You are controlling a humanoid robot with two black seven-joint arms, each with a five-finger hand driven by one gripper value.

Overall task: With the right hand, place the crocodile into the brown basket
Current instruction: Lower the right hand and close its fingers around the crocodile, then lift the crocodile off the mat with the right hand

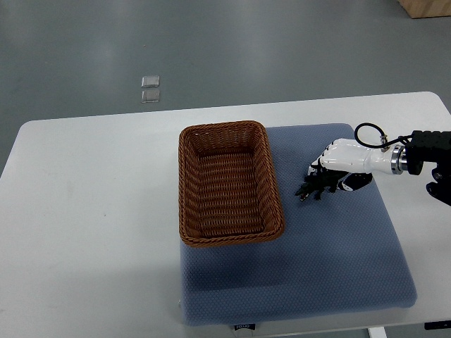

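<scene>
- Basket [224, 127] empty, on left part of blue mat [317, 253]; delivery not done.
- Right hand [338, 169] low over mat's right part, near basket, apart from it.
- Probably crocodile [310, 189]: dark jagged shape at hand's tip, on mat.
- Cannot tell grip: shape merges with hand's dark parts.
- Remaining, by judgement: confirm hold, lift, carry over, release in basket.

Your right arm comes in from the right edge, right hand [340, 167] palm-down, fingers [323, 182] curled round the crocodile [307, 191].
</scene>
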